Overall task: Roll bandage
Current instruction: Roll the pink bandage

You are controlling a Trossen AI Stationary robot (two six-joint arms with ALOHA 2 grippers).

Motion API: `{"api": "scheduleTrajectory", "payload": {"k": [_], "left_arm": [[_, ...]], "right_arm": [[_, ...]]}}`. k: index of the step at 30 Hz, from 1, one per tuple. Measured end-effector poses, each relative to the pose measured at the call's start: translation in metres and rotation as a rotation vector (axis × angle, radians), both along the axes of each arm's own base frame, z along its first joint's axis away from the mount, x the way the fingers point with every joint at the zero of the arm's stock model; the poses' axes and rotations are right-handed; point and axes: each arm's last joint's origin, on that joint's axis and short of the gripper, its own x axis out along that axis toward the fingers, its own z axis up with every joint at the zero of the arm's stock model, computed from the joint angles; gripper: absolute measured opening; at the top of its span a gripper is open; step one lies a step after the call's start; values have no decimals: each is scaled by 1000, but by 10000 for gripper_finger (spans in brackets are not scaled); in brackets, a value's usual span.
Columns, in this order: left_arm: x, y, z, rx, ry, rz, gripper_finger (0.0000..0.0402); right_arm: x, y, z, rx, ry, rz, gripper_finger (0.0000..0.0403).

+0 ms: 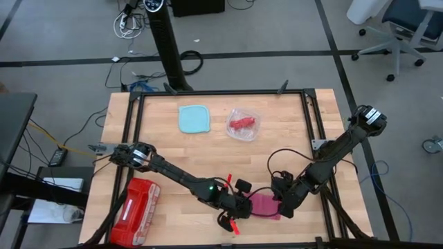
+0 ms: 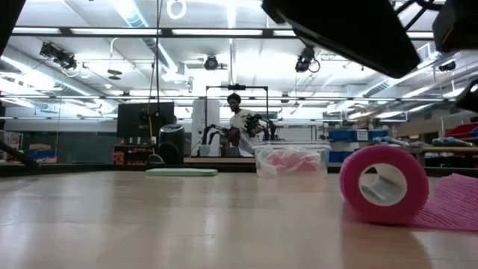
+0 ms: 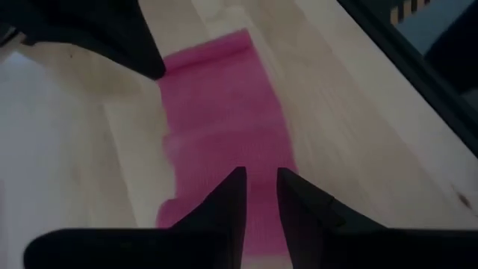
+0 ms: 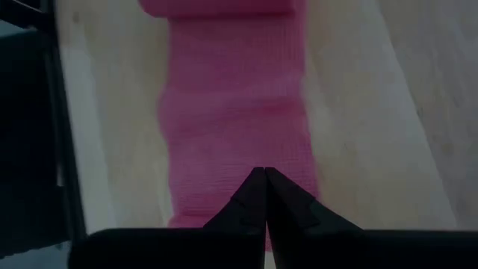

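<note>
At the left edge of the wooden surface (image 1: pixel 291 111), near the front corner, lies a glossy red plastic case (image 1: pixel 136 209) with white marks. Farther back, a pale blue square pad (image 1: pixel 194 118) lies flat, and just to its right a clear plastic container (image 1: pixel 243 124) holds a small red lump (image 1: pixel 243 124). The left arm reaches from the left side across to the front middle, where the left end effector (image 3: pixel 260 196) is low over the bandage (image 1: pixel 266 205); its two dark fingers (image 3: pixel 228 202) stand a little apart with a narrow gap between them, pink fabric showing through the gap. The bandage lies near the front edge, right of centre: from table height it shows as a partly wound pink roll with a hollow core, a flat ribbed tail running off to the right along the wood. The right arm comes in from the right rear, and the right end effector (image 4: pixel 264 196) sits at the right end of the strip, its fingertips brought together with the flat tail directly under them; whether they pinch the fabric cannot be told. Beyond the surface, a person (image 2: pixel 237 123) stands far back in the room.
</note>
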Motion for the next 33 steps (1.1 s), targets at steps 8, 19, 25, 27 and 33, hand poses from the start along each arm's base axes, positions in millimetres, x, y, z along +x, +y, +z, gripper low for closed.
{"api": "scheduleTrajectory", "payload": {"k": [8, 19, 25, 27, 33], "left_arm": [[-11, 8, 11, 87, 168, -1, 80], [-10, 13, -14, 72, 155, 13, 80], [-5, 10, -22, 22, 68, 7, 80], [-5, 10, -26, 11, 58, 3, 80], [-2, 9, -44, -24, -15, -1, 80]], "right_arm": [[-10, 4, 13, 115, 21, 32, 3], [-7, 12, -12, 69, 122, 24, 5], [-5, 13, -19, 49, 142, 21, 6], [-5, 14, -19, 56, 135, 22, 6], [-4, 14, -18, 54, 113, 14, 3]]}}
